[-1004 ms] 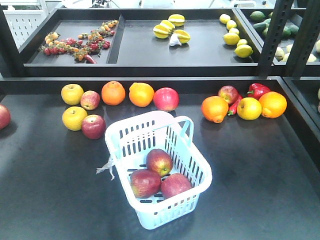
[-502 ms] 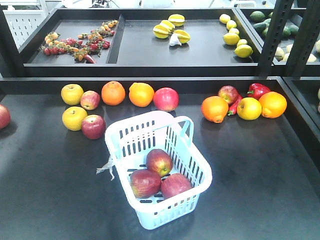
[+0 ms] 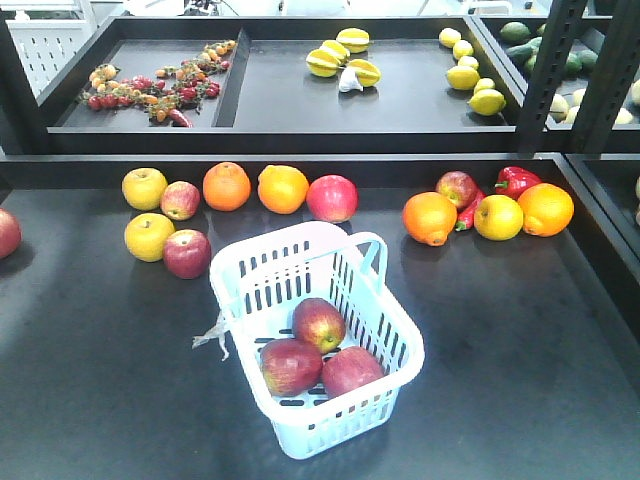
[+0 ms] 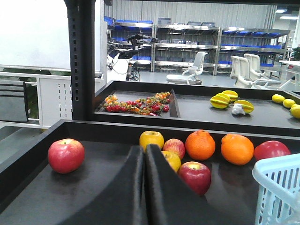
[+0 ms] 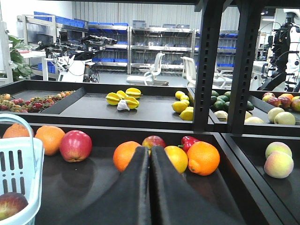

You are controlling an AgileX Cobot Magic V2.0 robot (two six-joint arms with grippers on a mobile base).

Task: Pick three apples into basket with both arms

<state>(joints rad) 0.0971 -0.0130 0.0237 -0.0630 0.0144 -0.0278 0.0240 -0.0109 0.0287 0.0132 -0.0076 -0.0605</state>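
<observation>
Three dark red apples [image 3: 319, 323], [image 3: 290, 365], [image 3: 351, 371] lie inside the pale blue-white basket [image 3: 395, 330] in the middle of the black table. No arm shows in the front view. In the left wrist view my left gripper [image 4: 145, 150] is shut and empty, pointing at the fruit row behind the basket [image 4: 281, 187]. The right wrist view has my right gripper [image 5: 150, 151] shut with nothing in it, aimed at the right fruit cluster. The basket [image 5: 23, 168] sits at that view's left edge with one apple [image 5: 11, 205] seen inside.
Loose fruit lines the table's back: yellow fruits [image 3: 145, 187], more red apples [image 3: 187, 253], [image 3: 332, 198], oranges [image 3: 227, 186], [image 3: 430, 218], a red pepper [image 3: 515, 181]. Another apple [image 3: 5, 232] lies far left. A raised back shelf [image 3: 300, 135] holds starfruit, lemons and tomatoes. Black posts [image 3: 545, 70] stand right.
</observation>
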